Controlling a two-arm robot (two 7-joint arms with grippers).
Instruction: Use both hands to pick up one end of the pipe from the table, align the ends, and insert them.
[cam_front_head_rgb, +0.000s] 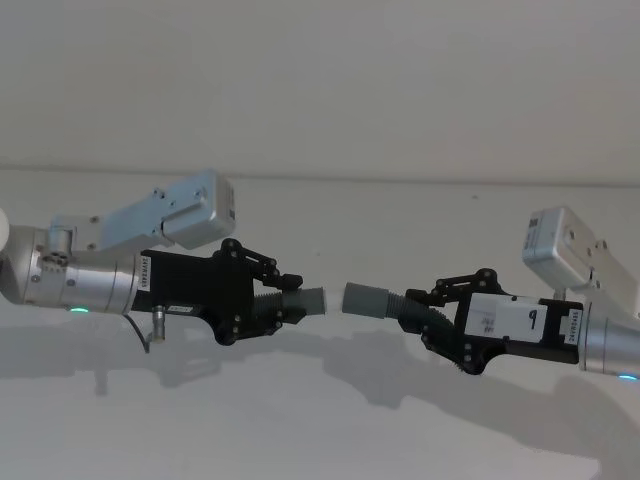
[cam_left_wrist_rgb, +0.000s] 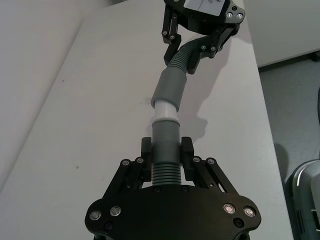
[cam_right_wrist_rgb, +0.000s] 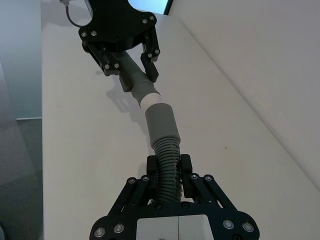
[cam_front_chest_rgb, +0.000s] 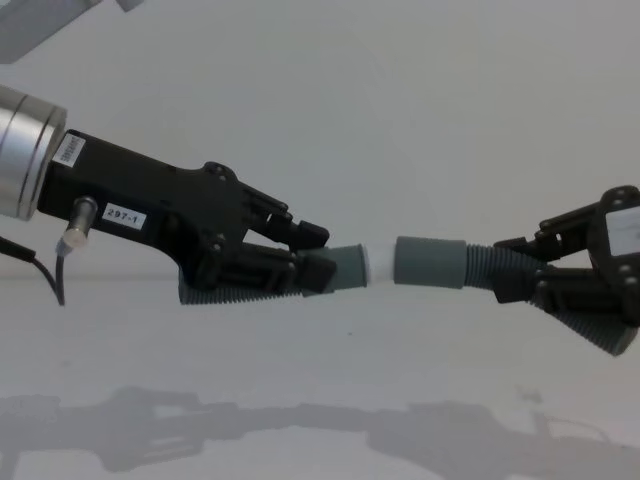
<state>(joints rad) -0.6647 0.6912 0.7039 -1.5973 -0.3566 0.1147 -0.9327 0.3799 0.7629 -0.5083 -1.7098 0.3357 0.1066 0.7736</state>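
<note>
Left tool (cam_front_chest_rgb: 300, 262) looms closest in the chest view, clenched on the smooth cuff of one pipe piece (cam_front_chest_rgb: 250, 285), whose narrow end (cam_front_chest_rgb: 350, 267) with its white tip points right. Right tool (cam_front_chest_rgb: 530, 275) is likewise clenched on the other pipe piece (cam_front_chest_rgb: 495, 268), its wider socket end (cam_front_chest_rgb: 432, 262) facing left. Both pieces hang above the white surface (cam_front_chest_rgb: 320, 380). Seen from the head, a small gap separates the ends; the wrist views show them roughly in line, insertion not visibly made.
</note>
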